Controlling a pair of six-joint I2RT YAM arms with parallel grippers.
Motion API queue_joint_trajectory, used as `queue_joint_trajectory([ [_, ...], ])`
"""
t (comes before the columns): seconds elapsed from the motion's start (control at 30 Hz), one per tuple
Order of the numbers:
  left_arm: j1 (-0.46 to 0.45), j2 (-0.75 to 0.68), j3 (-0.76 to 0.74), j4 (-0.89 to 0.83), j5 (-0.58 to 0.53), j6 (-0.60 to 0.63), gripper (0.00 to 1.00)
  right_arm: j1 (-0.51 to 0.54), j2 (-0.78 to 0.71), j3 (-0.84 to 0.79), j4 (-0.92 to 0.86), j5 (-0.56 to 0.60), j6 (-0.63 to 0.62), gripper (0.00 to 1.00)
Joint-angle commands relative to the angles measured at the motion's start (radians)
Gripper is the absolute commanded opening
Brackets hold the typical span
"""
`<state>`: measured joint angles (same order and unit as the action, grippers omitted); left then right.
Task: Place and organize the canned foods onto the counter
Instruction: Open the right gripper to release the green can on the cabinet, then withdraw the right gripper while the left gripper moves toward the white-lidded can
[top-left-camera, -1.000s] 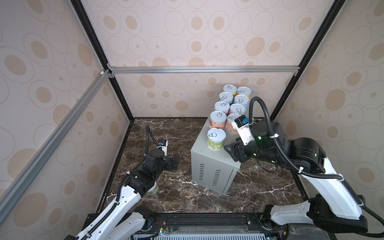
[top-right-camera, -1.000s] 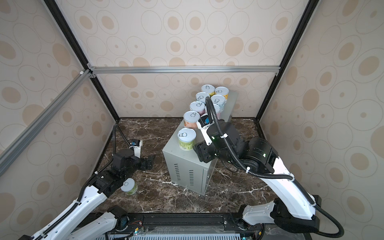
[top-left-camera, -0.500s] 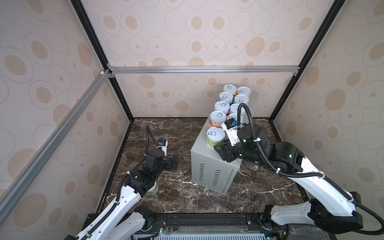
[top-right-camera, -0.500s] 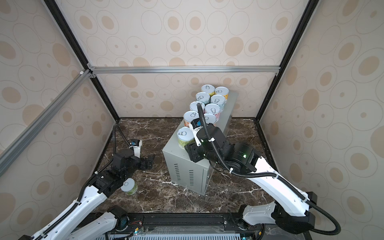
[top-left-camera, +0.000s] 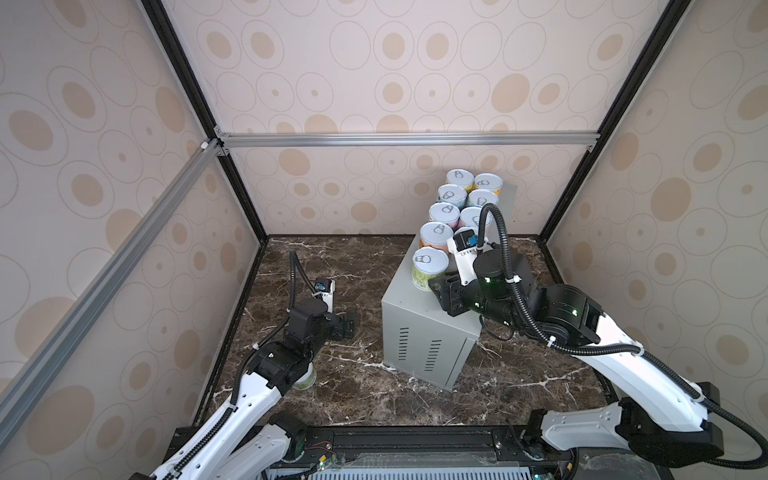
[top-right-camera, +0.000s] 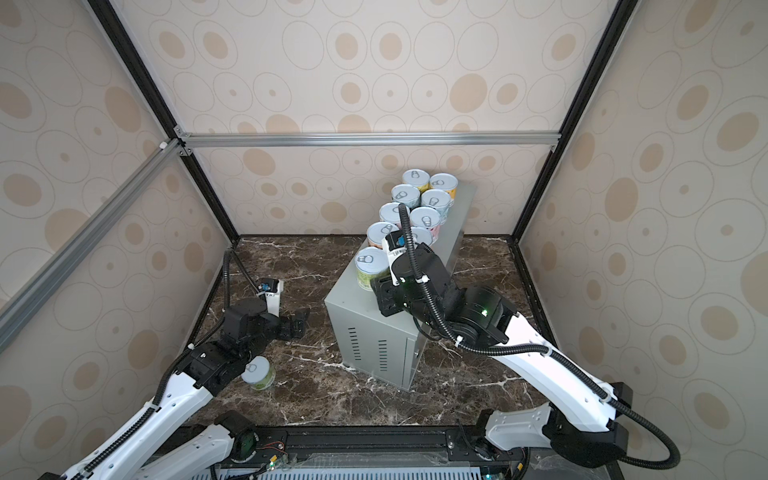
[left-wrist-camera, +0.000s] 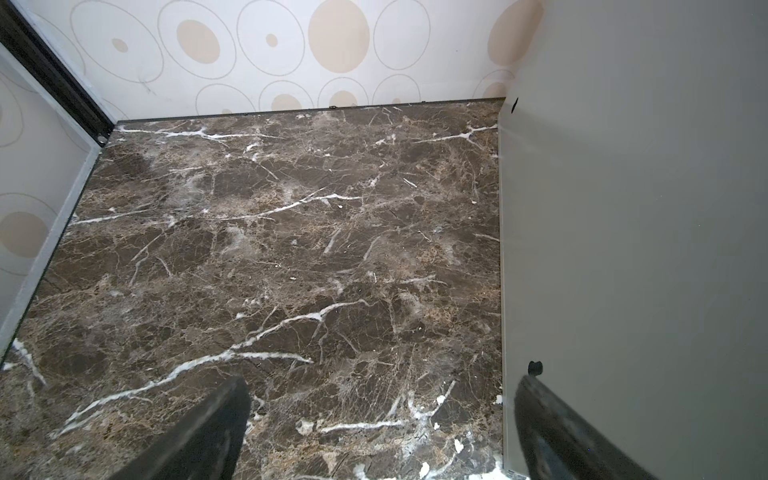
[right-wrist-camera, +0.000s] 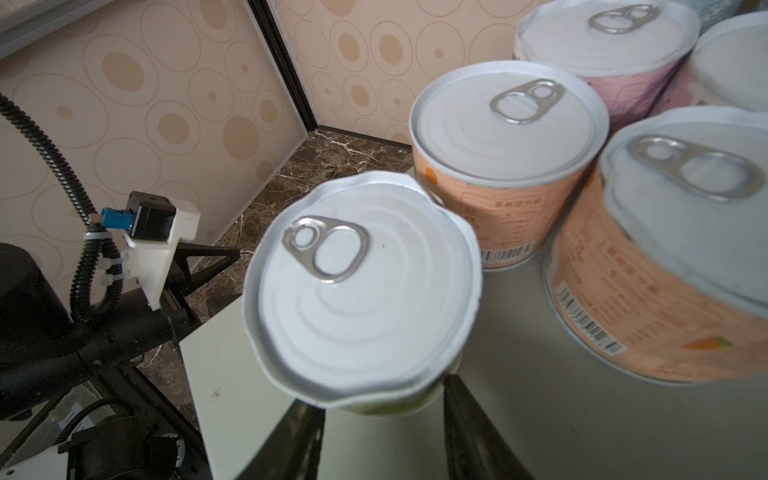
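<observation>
At the near end of the counter (top-left-camera: 415, 332), a tall pale-grey sheet-metal box with vent slots in its end wall, stands a short green-labelled can (top-left-camera: 428, 266). In the right wrist view its silver pull-tab lid shows a wavy, dented rim (right-wrist-camera: 361, 291). The right jaws are closed on this can low on its wall, one dark prong at each side of the base.

Behind it, toward the upper right in both top views, eight more cans (top-right-camera: 424, 217) fill the flat top in two rows, packed close. The right arm (top-left-camera: 623, 365) partly hides one of them. The two salmon-labelled cans (right-wrist-camera: 505, 137) nearest the held one carry paper labels with barcodes, and a pink-labelled can (right-wrist-camera: 602, 50) stands just past them.

A tenth can (top-right-camera: 257, 372), lid up, stands at the lower left on the marble surface (left-wrist-camera: 270, 228), glossy dark brown with white veins, and sits partly under the left arm (top-right-camera: 166, 409). The left jaws stand wide apart and hold nothing, well above the marble, just beside the counter's smooth side wall (left-wrist-camera: 623, 249).

Against the view of a second ago, the right arm has swung from the counter's right edge toward the middle of the frame. Its jaws, then clear of the green-labelled can, have narrowed onto it. The left arm, the tenth can and the rows on the counter are where they were.
</observation>
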<state>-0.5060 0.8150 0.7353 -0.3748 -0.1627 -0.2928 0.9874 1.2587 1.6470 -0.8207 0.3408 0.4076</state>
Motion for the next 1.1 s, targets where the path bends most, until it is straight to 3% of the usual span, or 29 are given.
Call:
queue_joint_trajectory([
  [0.0,-0.005,-0.013,0.003,0.011,-0.002,0.021,0.99,0.005,0.008,0.003,0.031,0.039,0.008,0.47],
  [0.27,-0.004,-0.01,0.004,0.008,-0.01,0.019,0.99,0.005,0.016,0.014,0.029,0.057,-0.008,0.47],
  [0.57,-0.003,-0.016,0.0,0.008,-0.061,0.009,0.99,0.004,0.042,0.041,0.006,0.001,-0.034,0.48],
  [0.87,-0.004,-0.034,0.001,0.019,-0.093,-0.01,0.99,0.005,-0.029,0.06,-0.033,-0.023,-0.048,0.61],
  [1.07,-0.003,-0.013,0.083,-0.078,-0.189,-0.098,0.99,0.005,-0.132,0.039,-0.081,0.033,-0.071,0.69],
])
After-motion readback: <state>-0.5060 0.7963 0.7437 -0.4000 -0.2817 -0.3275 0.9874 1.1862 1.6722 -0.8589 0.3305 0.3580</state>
